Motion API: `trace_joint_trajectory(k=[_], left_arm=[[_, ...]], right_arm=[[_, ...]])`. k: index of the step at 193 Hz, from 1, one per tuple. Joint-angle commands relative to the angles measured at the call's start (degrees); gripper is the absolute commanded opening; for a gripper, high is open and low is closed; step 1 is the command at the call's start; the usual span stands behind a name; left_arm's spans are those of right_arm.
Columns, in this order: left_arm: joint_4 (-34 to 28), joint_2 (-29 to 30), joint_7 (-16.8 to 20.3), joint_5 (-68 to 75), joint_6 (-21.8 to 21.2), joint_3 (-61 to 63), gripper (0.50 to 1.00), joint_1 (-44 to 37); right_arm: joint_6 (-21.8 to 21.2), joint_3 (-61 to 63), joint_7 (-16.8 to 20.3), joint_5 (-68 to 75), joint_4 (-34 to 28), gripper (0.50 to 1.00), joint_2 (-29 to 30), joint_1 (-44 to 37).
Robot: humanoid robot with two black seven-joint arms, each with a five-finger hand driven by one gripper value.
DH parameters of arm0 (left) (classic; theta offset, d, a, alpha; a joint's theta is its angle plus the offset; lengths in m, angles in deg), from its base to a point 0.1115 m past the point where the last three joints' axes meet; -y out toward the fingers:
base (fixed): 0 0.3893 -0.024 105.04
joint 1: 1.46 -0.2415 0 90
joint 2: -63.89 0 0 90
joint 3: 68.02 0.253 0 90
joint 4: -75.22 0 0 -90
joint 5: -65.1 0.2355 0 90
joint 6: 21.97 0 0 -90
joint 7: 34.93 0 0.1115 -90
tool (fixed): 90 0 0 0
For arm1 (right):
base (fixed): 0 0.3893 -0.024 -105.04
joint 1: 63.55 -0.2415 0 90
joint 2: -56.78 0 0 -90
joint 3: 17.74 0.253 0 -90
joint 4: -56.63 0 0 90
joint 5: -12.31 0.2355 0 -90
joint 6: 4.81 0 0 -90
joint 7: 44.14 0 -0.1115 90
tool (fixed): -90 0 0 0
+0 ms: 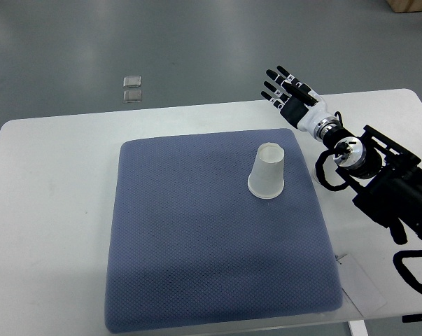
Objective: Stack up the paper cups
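A white paper cup [267, 172] stands upside down, its wide rim on the blue-grey mat [190, 238], in the mat's upper right part. It looks like a single cup or a tight stack; I cannot tell which. My right hand [286, 89] hovers beyond the mat's far right corner, above and to the right of the cup, apart from it. Its fingers [275, 85] are spread and hold nothing. The black right arm [378, 175] comes in from the right edge. The left arm is out of view.
The mat lies on a white table [50, 210] whose far edge runs behind the hand. Two small clear squares [133, 89] lie on the grey floor beyond the table. A paper sheet [361, 283] pokes out by the mat's near right corner.
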Motion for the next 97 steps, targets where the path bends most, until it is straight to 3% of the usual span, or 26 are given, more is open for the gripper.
trace_joint_trajectory(k=[1,97], left_arm=[[0.00,0.00,0.00,0.02,0.00,-0.03,1.000,-0.02],[0.18,0.00,0.00,0.02,0.00,0.06,1.000,0.07]], right_arm=[[-0.06,0.02,0.00,0.00,0.00,0.924,-0.09,-0.07],[-0.15,0.02,0.09,0.00,-0.09,0.924,-0.27,-0.59]])
